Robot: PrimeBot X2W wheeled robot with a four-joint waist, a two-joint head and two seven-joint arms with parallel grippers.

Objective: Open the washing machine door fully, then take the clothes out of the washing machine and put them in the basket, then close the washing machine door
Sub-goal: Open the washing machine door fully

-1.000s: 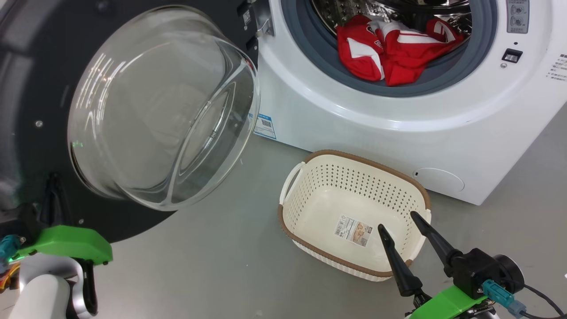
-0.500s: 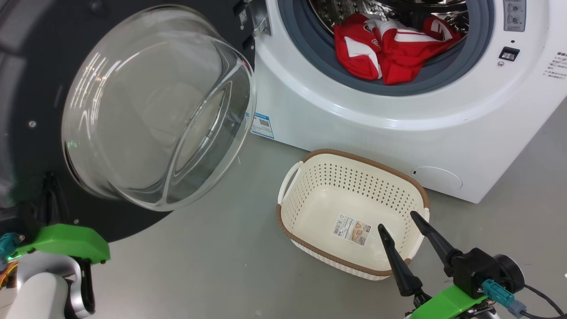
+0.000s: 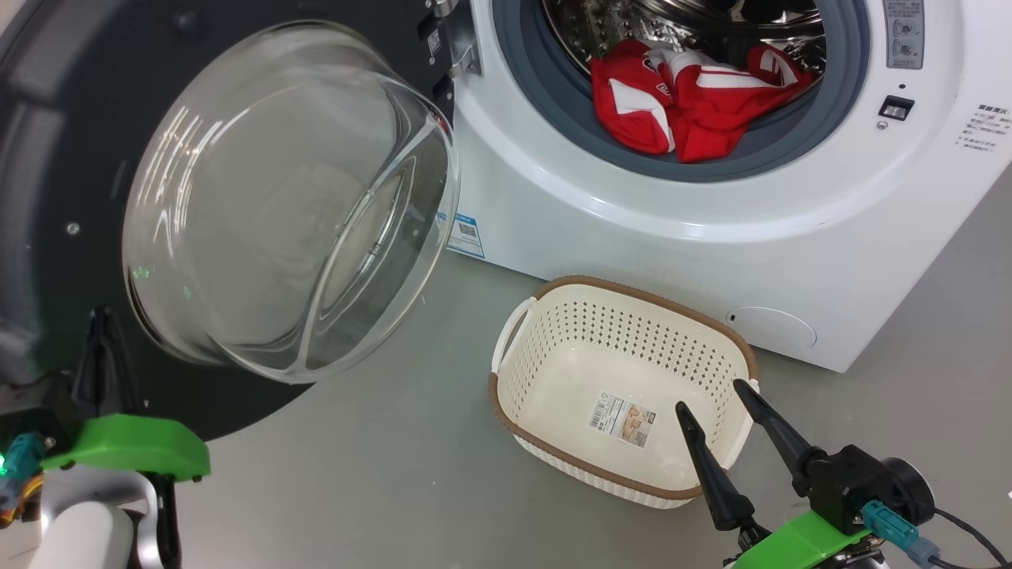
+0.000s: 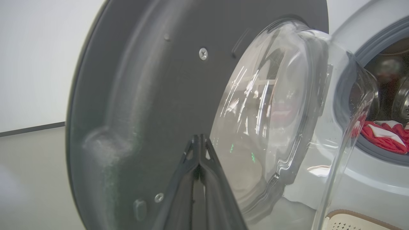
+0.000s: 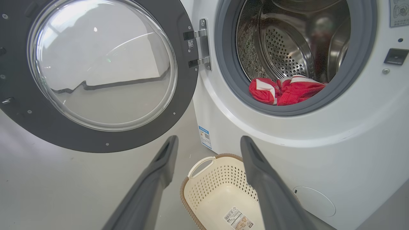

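The washing machine (image 3: 632, 229) stands open, its door (image 3: 55, 158) swung wide to the left with the glass bowl (image 3: 285, 205) bulging toward me. Red and white clothes (image 3: 696, 103) lie at the drum's front lip, on the grey seal. The cream basket (image 3: 553, 356) sits empty on the floor below the opening. My left gripper (image 3: 99, 332) is shut, its tip at the door's dark inner face (image 4: 143, 80) near the lower rim; whether it touches is unclear. My right gripper (image 3: 709, 395) is open and empty above the basket's near right edge, and in the right wrist view that gripper (image 5: 209, 139) points toward the machine.
Grey floor (image 3: 379, 474) spreads between the door and the basket. The door hinge (image 5: 199, 44) sits left of the opening. A round service flap (image 3: 771, 328) and a blue label (image 3: 466, 233) mark the machine's lower front. A white wall (image 4: 32, 64) lies beyond the door.
The head view has shifted slightly, so everything sits a little lower in the picture. Both grippers, the door, the clothes and the basket keep their places relative to one another.
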